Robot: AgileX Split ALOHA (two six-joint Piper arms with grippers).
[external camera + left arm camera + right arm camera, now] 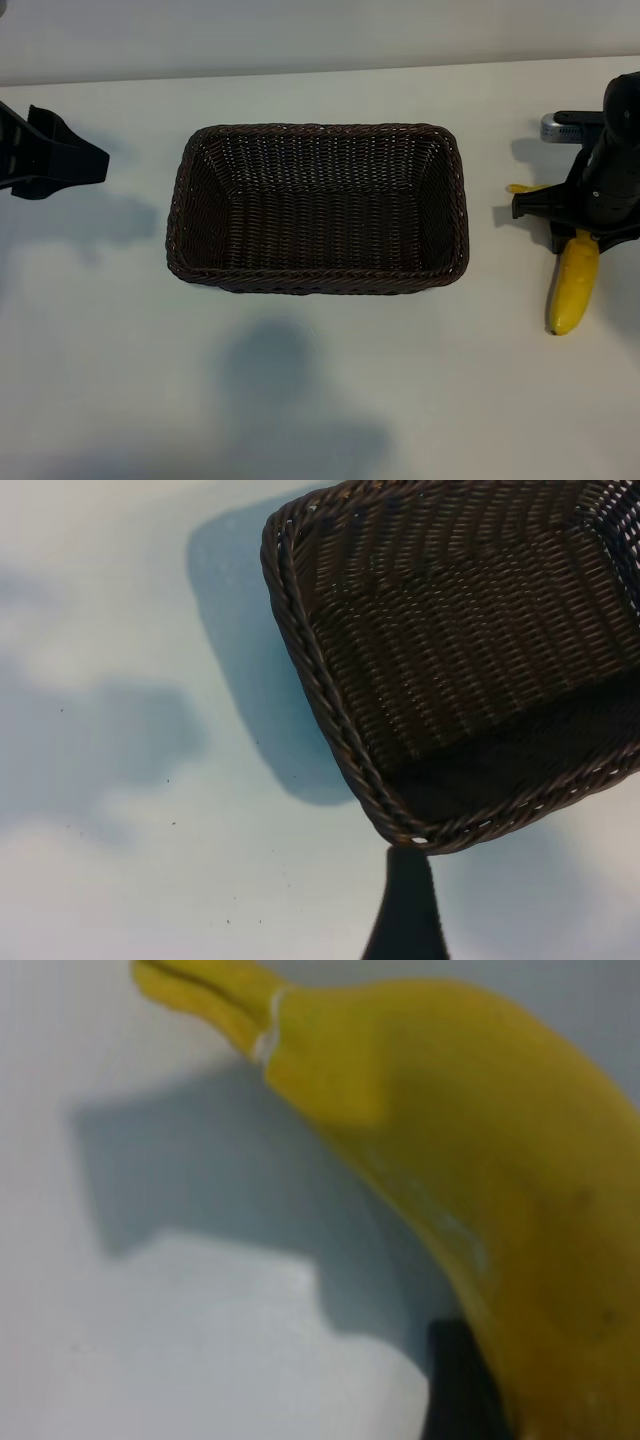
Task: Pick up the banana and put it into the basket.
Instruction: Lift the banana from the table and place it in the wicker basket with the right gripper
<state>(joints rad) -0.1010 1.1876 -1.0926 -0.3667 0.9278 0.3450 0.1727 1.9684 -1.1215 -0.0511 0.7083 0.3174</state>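
The yellow banana (pixel 572 292) lies on the white table, right of the dark brown wicker basket (pixel 315 131). My right gripper (pixel 582 226) is down over the banana's stem half, and only the stem tip and the rounded end stick out from under it. The banana (pixel 480 1140) fills the right wrist view from very close. Nothing lies inside the basket. My left gripper (pixel 76 156) stands open and holds nothing at the table's far left, apart from the basket. In the left wrist view one of its fingers (pixel 405 910) points at a basket corner (pixel 400 825).
The white table (pixel 300 400) stretches bare in front of the basket. A pale wall edge runs along the back. The right arm's dark body (pixel 615 150) stands over the table's right edge.
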